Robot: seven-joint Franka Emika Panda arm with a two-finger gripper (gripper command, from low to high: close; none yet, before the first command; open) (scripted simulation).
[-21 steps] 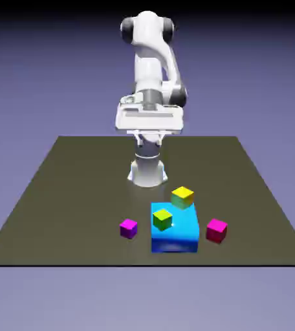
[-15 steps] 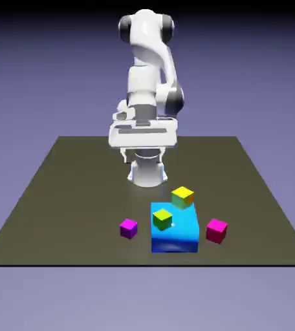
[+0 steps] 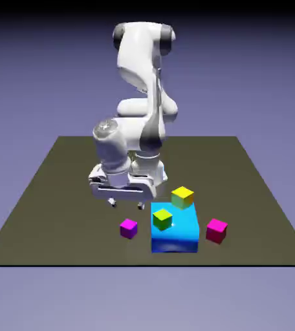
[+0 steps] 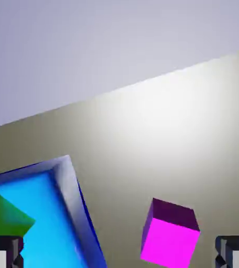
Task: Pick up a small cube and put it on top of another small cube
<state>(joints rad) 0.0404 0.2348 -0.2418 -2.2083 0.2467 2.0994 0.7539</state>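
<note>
The small cube, purplish magenta, rests on the dark table left of the blue block in the exterior view. My gripper hangs low over the table just behind it, apart from it and open. In the hand view the same small cube shows right of centre near the bottom, between the two grey fingertips but beyond them, untouched. My gripper holds nothing.
A large blue block lies right of the small cube, with a yellow-green cube on top. Another yellow-green cube stands on the block's back edge, a crimson-pink cube to its right. The blue block and a green corner fill the hand view's lower left.
The arm has folded down and swung toward the exterior view's left. The hand dropped from high above the table to just behind the small cube. The jaws stayed open.
</note>
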